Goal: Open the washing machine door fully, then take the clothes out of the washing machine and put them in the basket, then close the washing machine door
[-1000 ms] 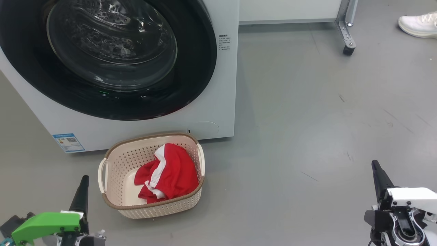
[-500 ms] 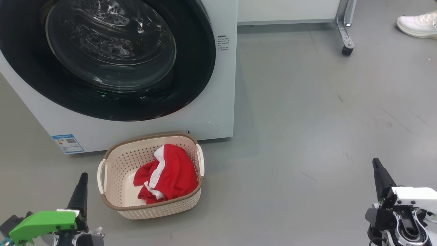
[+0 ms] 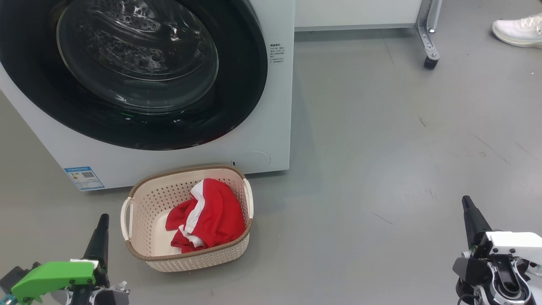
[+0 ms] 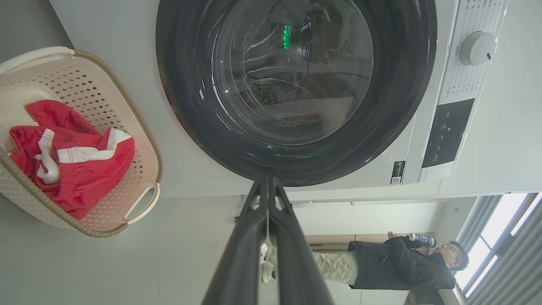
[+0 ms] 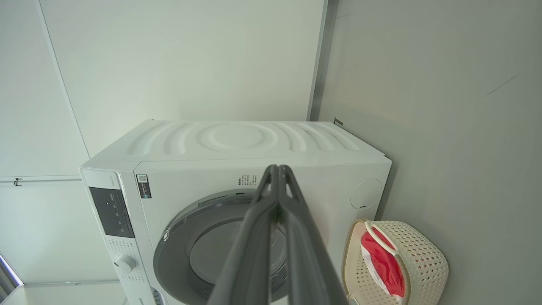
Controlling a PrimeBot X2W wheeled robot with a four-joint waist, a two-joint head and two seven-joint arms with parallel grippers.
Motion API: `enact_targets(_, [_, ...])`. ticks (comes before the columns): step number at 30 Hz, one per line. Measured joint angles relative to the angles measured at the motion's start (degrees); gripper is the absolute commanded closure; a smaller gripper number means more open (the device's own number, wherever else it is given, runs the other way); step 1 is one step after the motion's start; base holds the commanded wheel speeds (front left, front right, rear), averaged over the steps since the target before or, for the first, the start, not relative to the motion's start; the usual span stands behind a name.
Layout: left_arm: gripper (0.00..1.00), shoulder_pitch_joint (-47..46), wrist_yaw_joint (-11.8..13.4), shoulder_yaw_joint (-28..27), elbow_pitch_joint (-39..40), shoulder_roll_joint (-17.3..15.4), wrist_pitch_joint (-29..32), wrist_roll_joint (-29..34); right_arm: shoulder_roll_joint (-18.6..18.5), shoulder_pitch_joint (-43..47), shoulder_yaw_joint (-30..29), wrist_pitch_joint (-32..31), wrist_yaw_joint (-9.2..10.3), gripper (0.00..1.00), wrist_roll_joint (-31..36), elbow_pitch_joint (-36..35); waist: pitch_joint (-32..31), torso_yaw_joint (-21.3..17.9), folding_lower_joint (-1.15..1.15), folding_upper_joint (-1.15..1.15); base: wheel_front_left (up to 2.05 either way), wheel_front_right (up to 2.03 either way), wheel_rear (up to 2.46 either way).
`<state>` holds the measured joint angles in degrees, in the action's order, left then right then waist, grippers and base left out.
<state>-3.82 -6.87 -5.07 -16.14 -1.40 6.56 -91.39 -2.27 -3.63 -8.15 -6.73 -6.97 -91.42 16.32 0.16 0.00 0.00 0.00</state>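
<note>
The white washing machine fills the upper left of the head view, and its black-rimmed glass door lies flush against the front, shut. On the floor in front stands the cream basket with the red clothes inside. My left gripper is at the lower left, just left of the basket, fingers pressed together and holding nothing. My right gripper is at the lower right, far from the machine, also shut and holding nothing. In the left wrist view the door, basket and clothes appear beyond my shut fingers.
A white panel on a caster leg stands behind the machine at the right. A person's white shoe is at the top right corner. A standing person shows in the left wrist view. Grey floor spreads to the right.
The head camera shifted slightly a second ago; since half a second ago nothing has moved. Both grippers stay shut.
</note>
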Motion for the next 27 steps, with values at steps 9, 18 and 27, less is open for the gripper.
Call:
enact_targets(9, [1.0,0.0,0.0,0.0,0.1,0.0,0.0,0.0,0.0,0.0,0.0,0.0,0.0,1.0,0.0,-0.1,0.0,0.0,0.0,0.0,0.0,0.0,0.0])
enact_targets(18, [1.0,0.0,0.0,0.0,0.1,0.0,0.0,0.0,0.0,0.0,0.0,0.0,0.0,1.0,0.0,-0.1,0.0,0.0,0.0,0.0,0.0,0.0,0.0])
enact_targets(27, [1.0,0.0,0.0,0.0,0.2,0.0,0.0,0.0,0.0,0.0,0.1,0.0,0.0,1.0,-0.3,-0.2,0.0,0.0,0.0,0.0,0.0,0.0,0.0])
